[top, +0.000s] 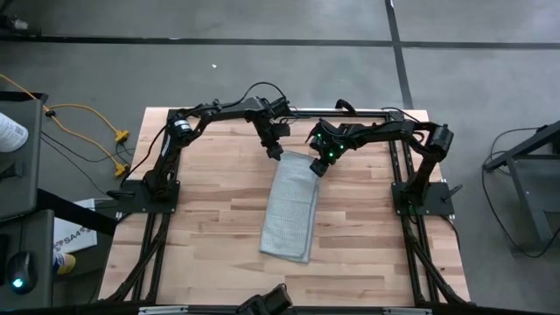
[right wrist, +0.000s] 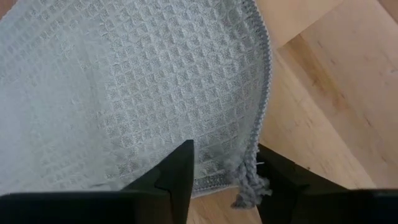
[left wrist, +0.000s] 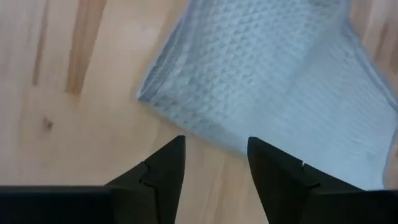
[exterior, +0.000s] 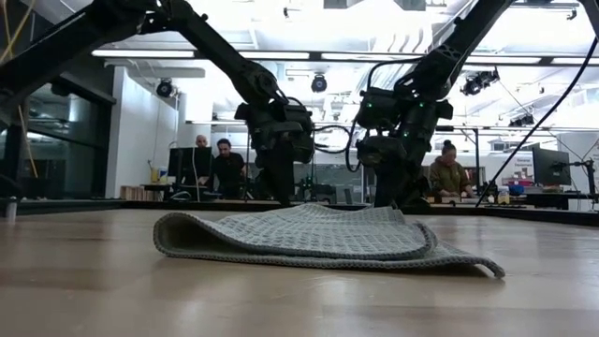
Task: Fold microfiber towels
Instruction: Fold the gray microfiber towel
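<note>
The light grey-blue ribbed towel (top: 291, 210) lies folded into a long strip on the wooden table (top: 210, 219), running from far to near. In the low view its doubled layers (exterior: 309, 234) rest flat, with the lower layer sticking out at the right. My left gripper (top: 275, 151) is open just beyond the towel's far left corner (left wrist: 146, 96), over bare wood. My right gripper (top: 318, 166) is open at the towel's far right corner, whose frayed tip (right wrist: 249, 190) lies between the fingertips (right wrist: 224, 146). My right gripper comes from above, pointing down, with its open fingers (right wrist: 177, 168) on either side of the towel's hemmed edge (right wrist: 264, 118) near the far right corner. Whether they touch the cloth I cannot tell. The towel lies flat on the table.
Bare wood lies to the left (top: 210, 219) and right (top: 359, 227) of the towel. The arms' dark base frames stand at the table's left (top: 144, 197) and right (top: 420, 197) edges. People sit at desks (exterior: 220, 164) in the room beyond the far edge.
</note>
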